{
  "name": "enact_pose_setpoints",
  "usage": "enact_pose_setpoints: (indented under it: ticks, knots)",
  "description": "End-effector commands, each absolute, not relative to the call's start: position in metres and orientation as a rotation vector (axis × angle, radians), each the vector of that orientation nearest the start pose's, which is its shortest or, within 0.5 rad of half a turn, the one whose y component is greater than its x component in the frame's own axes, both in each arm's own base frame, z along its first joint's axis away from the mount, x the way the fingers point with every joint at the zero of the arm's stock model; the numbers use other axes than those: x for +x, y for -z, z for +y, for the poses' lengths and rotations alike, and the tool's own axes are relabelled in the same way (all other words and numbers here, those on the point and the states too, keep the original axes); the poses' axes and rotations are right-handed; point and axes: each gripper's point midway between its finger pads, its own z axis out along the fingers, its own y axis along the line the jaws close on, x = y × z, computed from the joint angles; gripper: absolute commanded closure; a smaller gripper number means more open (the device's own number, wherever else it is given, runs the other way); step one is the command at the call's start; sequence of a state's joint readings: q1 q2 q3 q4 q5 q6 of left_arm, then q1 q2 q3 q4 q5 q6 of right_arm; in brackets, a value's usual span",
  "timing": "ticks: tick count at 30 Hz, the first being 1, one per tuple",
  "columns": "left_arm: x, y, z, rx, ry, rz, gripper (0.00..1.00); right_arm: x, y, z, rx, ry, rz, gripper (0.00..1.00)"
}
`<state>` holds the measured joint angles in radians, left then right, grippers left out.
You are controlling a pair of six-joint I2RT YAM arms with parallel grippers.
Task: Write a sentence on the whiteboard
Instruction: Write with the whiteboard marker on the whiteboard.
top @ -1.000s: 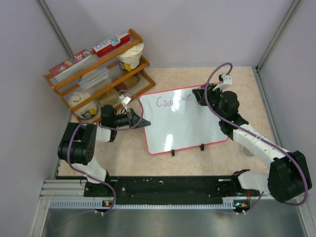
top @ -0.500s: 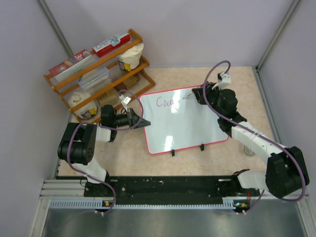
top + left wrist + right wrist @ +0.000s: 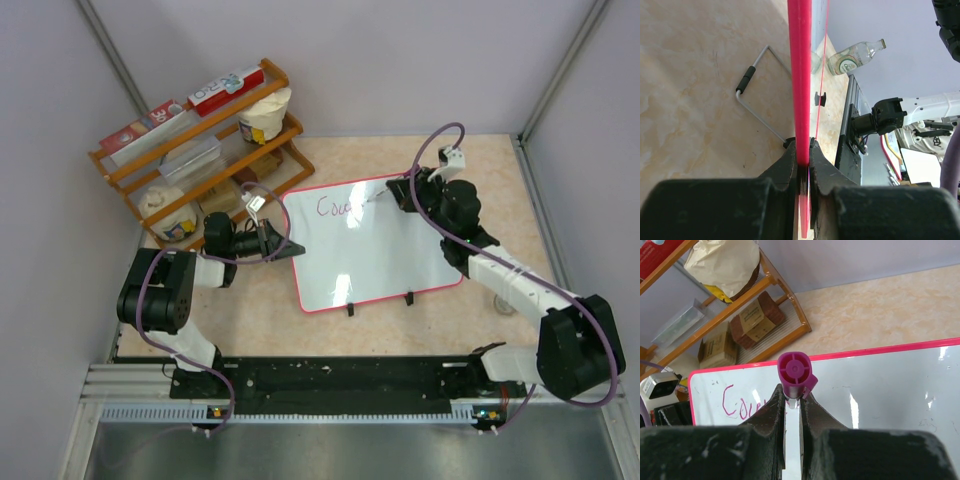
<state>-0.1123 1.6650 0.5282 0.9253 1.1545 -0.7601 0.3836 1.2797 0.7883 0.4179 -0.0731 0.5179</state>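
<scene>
1. I see 1 large flat white whiteboard with a thin pink-red rim (image 3: pixel 380 250) mid-table, with 2 small black clips (image 3: pixel 351 309) on its near edge.
2. 1 short line of purplish-pink cursive writing (image 3: pixel 337 207) sits near its far-left corner.
3. My left gripper (image 3: pixel 802 152) is clamped on the whiteboard's left rim.
4. My right gripper (image 3: pixel 792 400) grasps 1 magenta-ended marker (image 3: pixel 794 371) over the whiteboard.

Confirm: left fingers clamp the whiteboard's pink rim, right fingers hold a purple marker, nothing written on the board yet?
One thing is off: the whiteboard is not blank. Pink letters, roughly "Cou", already sit near one corner, plain in the right wrist view. The rest holds: left fingers clamp the rim, right fingers hold the purple marker.
</scene>
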Motion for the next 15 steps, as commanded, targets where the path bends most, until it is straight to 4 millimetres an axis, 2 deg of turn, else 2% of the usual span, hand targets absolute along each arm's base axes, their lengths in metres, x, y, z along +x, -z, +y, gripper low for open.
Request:
enact_pose_setpoints:
  ticks: [1,15]
  knots:
    - [0.306,-0.133,-0.204,0.374,1.507,1.856,1.00,0.389,-0.255,0.190,0.042,-0.739,1.685,1.00]
    - [0.306,-0.133,-0.205,0.372,1.506,1.857,1.00,0.381,-0.239,0.178,0.077,-0.696,1.707,1.00]
